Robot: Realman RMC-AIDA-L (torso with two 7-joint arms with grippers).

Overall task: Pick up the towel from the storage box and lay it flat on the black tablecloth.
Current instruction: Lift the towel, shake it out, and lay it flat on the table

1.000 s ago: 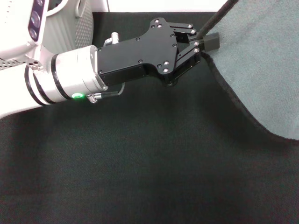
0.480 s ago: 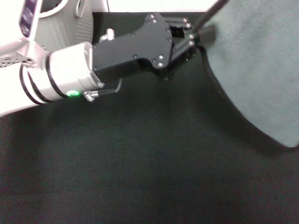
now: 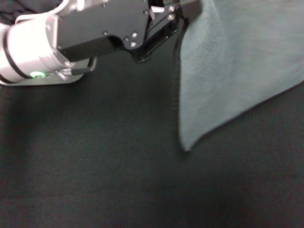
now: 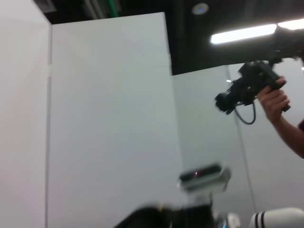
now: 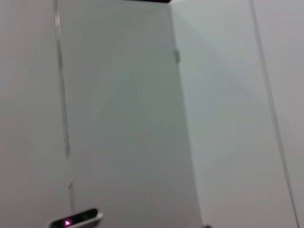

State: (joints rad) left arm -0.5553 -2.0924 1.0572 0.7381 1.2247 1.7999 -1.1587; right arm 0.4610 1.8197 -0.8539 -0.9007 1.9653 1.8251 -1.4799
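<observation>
Overhead, the left gripper [image 3: 183,9] has its jaws clenched on the top edge of the towel [image 3: 232,66], which hangs at far right above the black tablecloth [image 3: 118,171], lowest corner nearest the surface. It looks soft, light and limp, so holding two top corners should spread it best. Grey-teal plush faces us. I cannot see the right gripper.

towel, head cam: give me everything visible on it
The towel shows its grey-teal plush face, with a thin dark edge along its border. The left gripper pinches its upper left corner at the top of the head view, so it hangs in the air, its lowest corner pointing down over the black tablecloth. Its top and right side run out of view. No orange side or loop shows.
</observation>
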